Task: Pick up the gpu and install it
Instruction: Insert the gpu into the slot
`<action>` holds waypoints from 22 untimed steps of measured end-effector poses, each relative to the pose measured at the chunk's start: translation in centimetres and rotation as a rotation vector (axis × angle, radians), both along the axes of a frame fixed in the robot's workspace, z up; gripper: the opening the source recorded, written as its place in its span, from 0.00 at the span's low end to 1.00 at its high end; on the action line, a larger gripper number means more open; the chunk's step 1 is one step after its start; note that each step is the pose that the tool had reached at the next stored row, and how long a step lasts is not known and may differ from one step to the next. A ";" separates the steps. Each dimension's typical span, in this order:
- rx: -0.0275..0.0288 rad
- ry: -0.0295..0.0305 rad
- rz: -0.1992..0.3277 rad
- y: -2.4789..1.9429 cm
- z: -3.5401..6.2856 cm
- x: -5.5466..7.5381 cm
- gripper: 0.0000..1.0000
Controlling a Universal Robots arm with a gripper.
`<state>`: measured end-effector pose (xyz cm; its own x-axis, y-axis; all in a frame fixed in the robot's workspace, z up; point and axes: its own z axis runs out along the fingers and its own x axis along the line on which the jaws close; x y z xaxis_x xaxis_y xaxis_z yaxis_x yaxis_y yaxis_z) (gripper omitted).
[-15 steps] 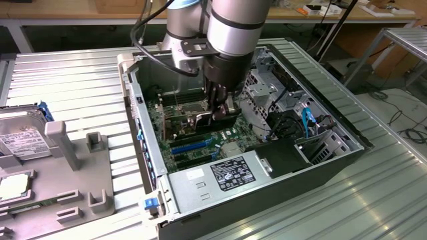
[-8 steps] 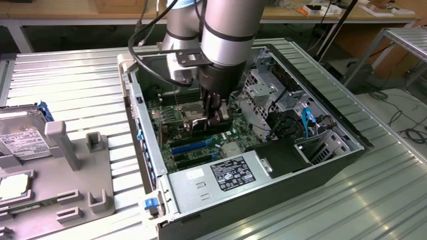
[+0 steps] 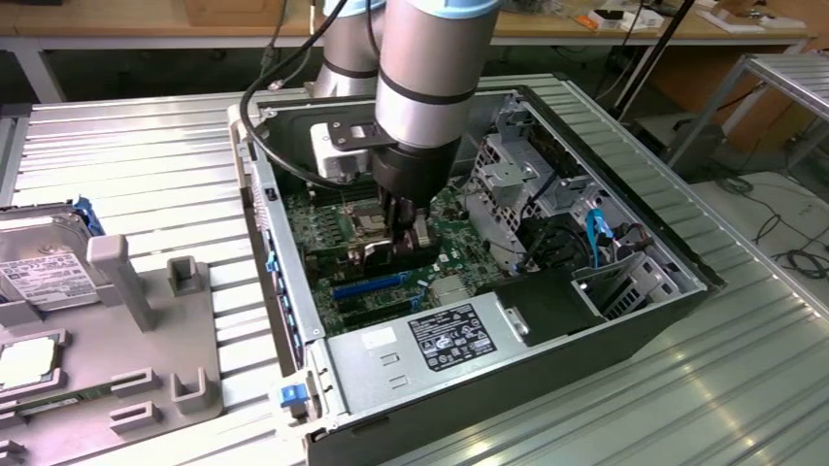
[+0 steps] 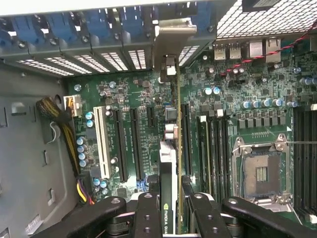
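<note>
Inside the open computer case (image 3: 674, 291), the exterior view shows the arm reaching down, its gripper (image 3: 402, 238) low over the motherboard (image 3: 317, 228), with a gray parts rack (image 3: 130, 282) at that view's left. The wrist view gives the closer detail: the gripper (image 4: 171, 198) pinches the gpu (image 4: 168, 158), which stands on edge (label reading NVIDIA). Its long axis runs from the fingers toward the rear slot covers (image 4: 99, 59), silver bracket (image 4: 173, 29) leading, beside a long black slot (image 4: 185, 139).

Your exterior view sits high, off the arm (image 3: 421, 68), angled down into the open computer case (image 3: 609, 340) — mid range, table (image 3: 143, 184) around it. Your wrist view looks along the gripper (image 4: 171, 198), close over the motherboard (image 4: 198, 99) — both views share that board and the case's slot wall (image 4: 74, 47).
</note>
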<state>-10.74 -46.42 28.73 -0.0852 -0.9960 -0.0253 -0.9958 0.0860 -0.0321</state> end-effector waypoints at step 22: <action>-0.0060 0.0591 -0.006 0.00 -0.81 0.1 0.27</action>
<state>-10.63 -46.43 27.92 -0.0919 -0.9957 -0.0141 -0.9955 0.0916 0.0262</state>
